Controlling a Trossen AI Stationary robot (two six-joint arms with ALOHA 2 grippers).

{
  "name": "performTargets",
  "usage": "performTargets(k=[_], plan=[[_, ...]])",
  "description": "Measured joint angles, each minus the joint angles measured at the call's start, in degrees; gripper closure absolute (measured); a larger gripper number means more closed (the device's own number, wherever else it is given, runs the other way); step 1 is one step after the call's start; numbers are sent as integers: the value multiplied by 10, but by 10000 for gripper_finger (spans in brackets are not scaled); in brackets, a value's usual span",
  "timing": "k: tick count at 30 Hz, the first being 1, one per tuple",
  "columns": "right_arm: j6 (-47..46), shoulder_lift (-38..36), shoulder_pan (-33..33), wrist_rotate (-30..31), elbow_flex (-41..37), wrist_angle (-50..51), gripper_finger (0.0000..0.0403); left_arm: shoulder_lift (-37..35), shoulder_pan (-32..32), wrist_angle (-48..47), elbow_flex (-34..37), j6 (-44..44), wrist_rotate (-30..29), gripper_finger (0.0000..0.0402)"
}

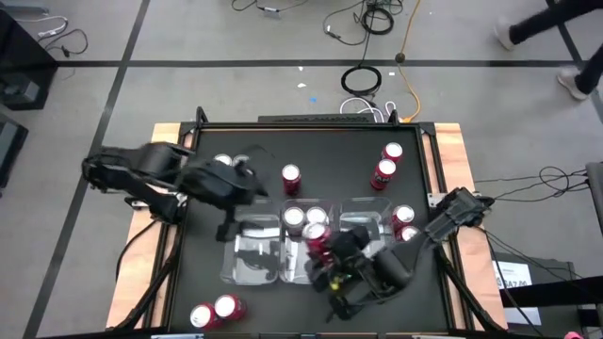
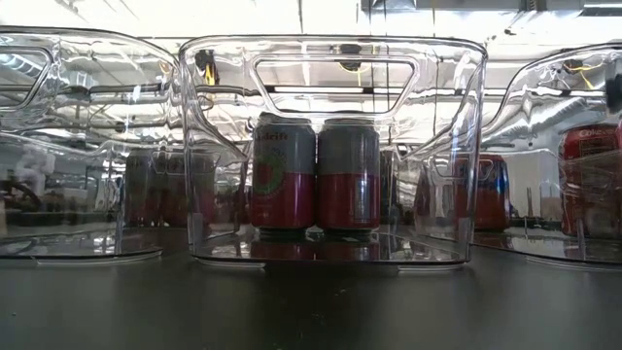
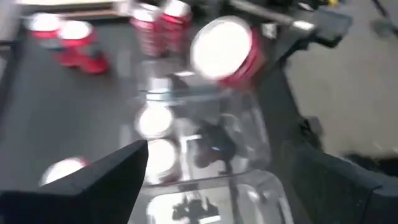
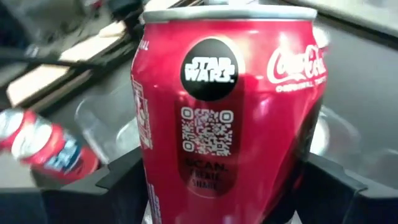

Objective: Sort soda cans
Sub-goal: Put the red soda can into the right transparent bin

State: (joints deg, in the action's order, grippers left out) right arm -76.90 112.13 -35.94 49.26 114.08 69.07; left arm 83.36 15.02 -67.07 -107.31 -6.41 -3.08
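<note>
My right gripper (image 1: 322,247) is shut on a red soda can (image 4: 224,124) in the air above the middle clear tray (image 1: 303,247). Two cans (image 2: 282,175) (image 2: 348,175) stand on their bases inside that tray. My left gripper (image 1: 229,218) hovers open over the left tray (image 1: 254,254) and holds nothing; its fingers (image 3: 106,180) frame the trays below. Loose cans stand on the black table: one (image 1: 291,177) beyond the trays, two (image 1: 388,162) at the far right, two (image 1: 404,224) by the right tray, two (image 1: 214,311) at the near left. My right gripper pinches the red can's side wall (image 4: 155,174) between its two fingers (image 4: 118,180), one on each side of its lower body. The can stands upright in the hold, label toward the wrist camera. Its base rests on nothing.
Three clear plastic trays sit side by side mid-table; the right one (image 1: 367,221) lies under my right arm. More can tops (image 1: 222,162) show beside my left arm. Wooden rails (image 1: 448,151) edge the table. Cables lie on the floor beyond.
</note>
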Motion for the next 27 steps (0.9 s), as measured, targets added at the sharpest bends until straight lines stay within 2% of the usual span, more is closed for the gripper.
performTargets(k=[4,6,8,10,14,16,20,27], plan=[[-171,-4,-39,19,1,121,101,-52,7,-5,18,-22,-65,27],[-263,-1,-55,8,1,187,101,-77,11,-12,32,-28,-80,27],[-327,2,-66,12,-4,212,101,-104,16,-12,52,-39,-94,27],[-337,-1,-71,29,-25,205,101,-130,20,-5,81,-51,-111,27],[-387,-3,-57,-5,-84,208,101,-182,24,15,163,-85,-154,27],[-419,-3,-49,-28,-121,208,101,-208,24,28,207,-104,-157,27],[-485,-3,-44,-28,-182,209,101,-251,24,40,282,-145,-155,27],[-478,-3,-10,-20,-249,209,101,-288,24,41,346,-204,-154,27]])
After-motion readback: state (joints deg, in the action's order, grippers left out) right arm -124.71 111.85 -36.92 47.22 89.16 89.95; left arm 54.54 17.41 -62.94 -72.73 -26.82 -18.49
